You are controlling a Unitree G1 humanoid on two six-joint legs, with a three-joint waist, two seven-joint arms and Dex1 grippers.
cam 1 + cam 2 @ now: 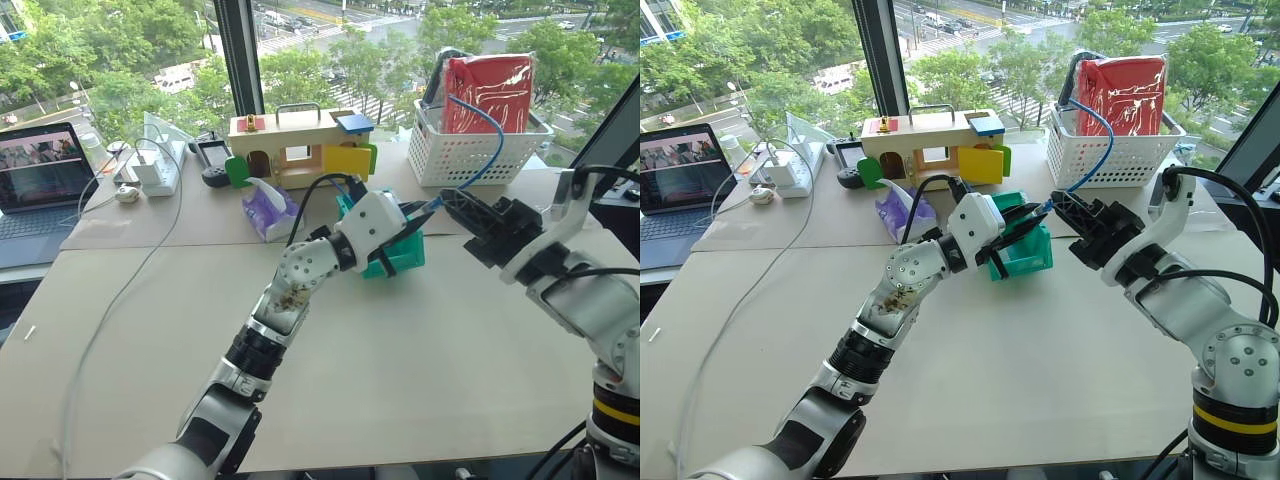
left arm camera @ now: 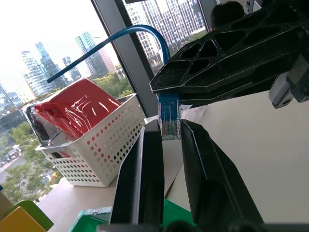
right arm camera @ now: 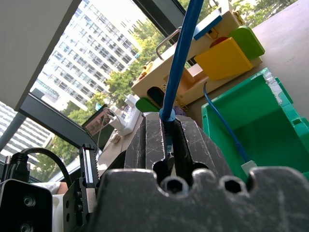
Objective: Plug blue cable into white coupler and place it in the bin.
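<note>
1. The right tool (image 1: 455, 205) is closed tight on the blue cable (image 1: 490, 135), close to its plug end. It sits right of the middle of the head view.
2. From that grip, the rest of the blue cable bends up and away to the upper right of the frame, in front of the white basket (image 1: 470, 155).
3. The short plug end (image 2: 169, 118) sticks out of the right tool and points to the left of the frame, toward the left tool (image 1: 405, 225).
4. The left tool is nearly closed, with the plug end at its fingertips. It is in the middle of the frame, in front of the bin (image 1: 405, 262).
5. The two tools point at each other, tip to tip. In the left wrist view the plug end sits just at the gap between the left tool's fingers (image 2: 149, 183). I cannot tell if it touches them.
6. The bin stands on the tabletop (image 1: 400, 370), right behind the left tool and lower left of the right tool.
7. In the right wrist view a small white block (image 3: 248, 168) lies inside the bin. I think it may be the white coupler, but I am not sure.
8. The left tool is nearer the bin, so I think it has the shorter reach to it.
</note>
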